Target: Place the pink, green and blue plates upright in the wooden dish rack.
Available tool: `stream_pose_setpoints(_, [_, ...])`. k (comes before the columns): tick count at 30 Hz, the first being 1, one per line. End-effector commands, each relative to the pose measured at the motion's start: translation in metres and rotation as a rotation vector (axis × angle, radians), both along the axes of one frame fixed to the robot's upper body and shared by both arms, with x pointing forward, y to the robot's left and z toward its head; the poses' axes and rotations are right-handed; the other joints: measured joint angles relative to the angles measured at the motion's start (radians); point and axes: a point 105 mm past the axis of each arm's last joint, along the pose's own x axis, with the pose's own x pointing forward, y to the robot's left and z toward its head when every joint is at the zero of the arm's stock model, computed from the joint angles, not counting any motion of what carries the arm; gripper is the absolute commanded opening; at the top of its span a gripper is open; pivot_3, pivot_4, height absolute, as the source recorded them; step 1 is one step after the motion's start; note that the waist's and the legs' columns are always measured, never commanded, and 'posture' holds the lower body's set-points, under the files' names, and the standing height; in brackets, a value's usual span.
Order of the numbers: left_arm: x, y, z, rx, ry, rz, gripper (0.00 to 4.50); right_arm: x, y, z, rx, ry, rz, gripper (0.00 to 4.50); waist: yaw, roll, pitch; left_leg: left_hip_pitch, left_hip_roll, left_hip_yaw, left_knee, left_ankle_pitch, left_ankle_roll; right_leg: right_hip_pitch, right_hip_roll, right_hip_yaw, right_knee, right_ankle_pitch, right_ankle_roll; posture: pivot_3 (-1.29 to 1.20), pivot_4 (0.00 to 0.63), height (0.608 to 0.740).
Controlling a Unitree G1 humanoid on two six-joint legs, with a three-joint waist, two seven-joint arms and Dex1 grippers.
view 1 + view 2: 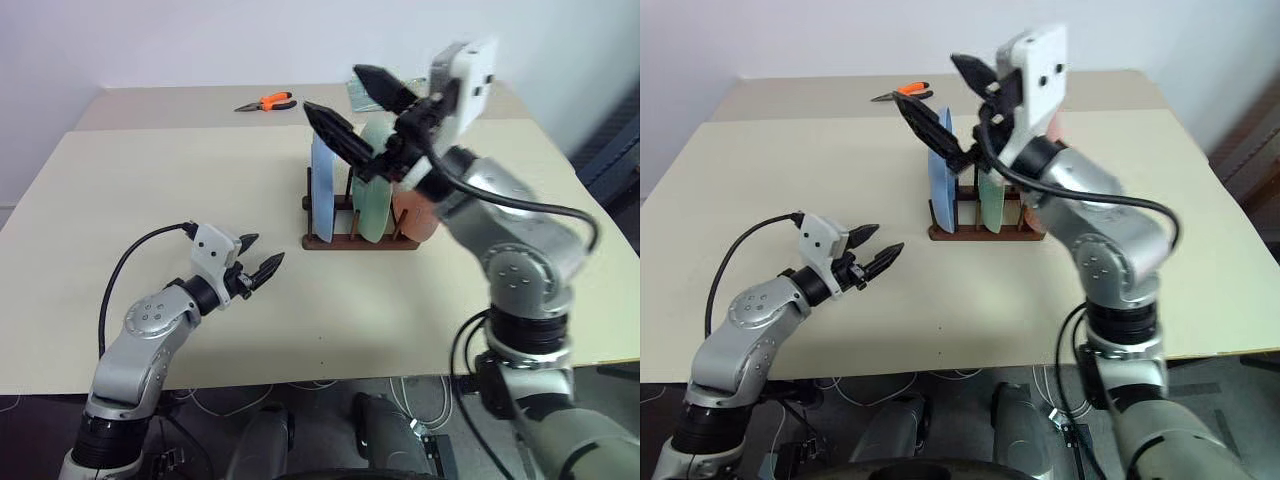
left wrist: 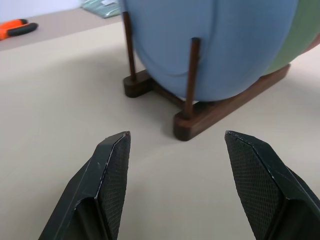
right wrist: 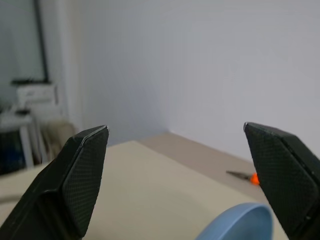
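Left eye view: my left gripper [image 1: 262, 256] hovers over the table [image 1: 150, 200] at eight o'clock from the wooden dish rack [image 1: 360, 241], fingers apart, empty. The rack holds the blue plate [image 1: 322, 190], green plate [image 1: 374, 200] and pink plate [image 1: 415, 215] upright. My right gripper [image 1: 352, 100] sits above them at twelve o'clock, fingers spread wide, holding nothing.

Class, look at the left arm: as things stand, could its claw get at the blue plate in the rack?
Probably yes. The left claw is open and empty, pointing toward the blue plate, with bare table between them. The right claw hangs above the rack.
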Motion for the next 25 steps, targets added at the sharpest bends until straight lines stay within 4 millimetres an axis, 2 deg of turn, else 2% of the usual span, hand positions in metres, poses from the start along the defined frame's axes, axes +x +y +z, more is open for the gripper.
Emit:
stream_pose_setpoints(1, [0.007, 0.026, 0.009, 0.048, -0.075, 0.094, 3.10, -0.010, -0.054, 0.015, -0.010, -0.076, -0.070, 4.40, 0.004, -0.001, 0.000, 0.000, 0.000, 0.000, 0.000, 0.000, 0.000, 0.001, 0.000, 0.000, -0.001, 0.000, 0.000, 0.00, 0.150, 0.740])
stream_pose_setpoints(3, [0.011, 0.044, 0.004, 0.082, -0.083, 0.152, 3.10, -0.004, -0.106, -0.002, -0.066, -0.009, -0.228, 4.40, 0.007, -0.001, 0.000, -0.001, 0.000, 0.000, 0.000, 0.000, 0.001, 0.002, 0.000, 0.000, -0.003, 0.000, 0.000, 0.00, 0.150, 0.740])
stream_pose_setpoints(5, [0.014, 0.057, -0.001, 0.115, -0.087, 0.187, 3.10, -0.002, -0.146, -0.022, -0.121, 0.068, -0.355, 4.40, 0.013, -0.001, -0.001, -0.001, -0.001, 0.001, 0.001, -0.001, 0.002, 0.003, -0.001, 0.000, -0.004, -0.001, 0.000, 0.00, 0.150, 0.740])
stream_pose_setpoints(7, [0.016, 0.062, -0.009, 0.145, -0.082, 0.190, 3.10, -0.002, -0.176, -0.056, -0.184, 0.168, -0.448, 4.40, 0.013, -0.001, -0.001, 0.000, -0.001, 0.003, 0.001, -0.002, 0.003, 0.003, -0.002, 0.000, -0.004, -0.001, 0.000, 0.00, 0.150, 0.740])
stream_pose_setpoints(9, [0.018, 0.062, -0.015, 0.156, -0.081, 0.184, 3.10, -0.004, -0.194, -0.085, -0.237, 0.249, -0.488, 4.40, 0.012, 0.000, -0.001, 0.001, 0.000, 0.004, 0.000, -0.002, 0.003, 0.003, -0.002, 0.001, -0.004, -0.001, 0.000, 0.00, 0.150, 0.740])
stream_pose_setpoints(12, [0.021, 0.061, -0.020, 0.149, -0.084, 0.176, 3.10, -0.002, -0.206, -0.119, -0.293, 0.318, -0.533, 4.40, 0.002, 0.002, -0.001, 0.001, 0.000, 0.006, 0.002, -0.002, 0.003, 0.003, -0.003, 0.001, -0.003, -0.001, 0.001, 0.00, 0.150, 0.740])
stream_pose_setpoints(15, [0.020, 0.063, -0.023, 0.139, -0.087, 0.169, 3.10, 0.002, -0.209, -0.141, -0.315, 0.354, -0.550, 4.40, -0.002, 0.001, -0.001, 0.001, 0.000, 0.006, 0.002, -0.002, 0.003, 0.003, -0.003, 0.002, -0.003, -0.002, 0.002, 0.00, 0.150, 0.740])
stream_pose_setpoints(20, [0.016, 0.067, -0.031, 0.143, -0.079, 0.173, 3.10, 0.010, -0.213, -0.157, -0.322, 0.363, -0.571, 4.40, 0.002, 0.002, -0.001, 0.001, -0.001, 0.006, 0.002, -0.002, 0.003, 0.003, -0.003, 0.002, -0.003, 0.000, 0.000, 0.00, 0.150, 0.740])
stream_pose_setpoints(25, [0.015, 0.069, -0.028, 0.138, -0.092, 0.194, 3.10, 0.021, -0.209, -0.171, -0.343, 0.361, -0.580, 4.40, 0.003, 0.002, -0.001, 0.001, -0.001, 0.006, 0.003, -0.002, 0.003, 0.003, -0.003, 0.002, -0.003, -0.001, 0.001, 0.00, 0.150, 0.740])
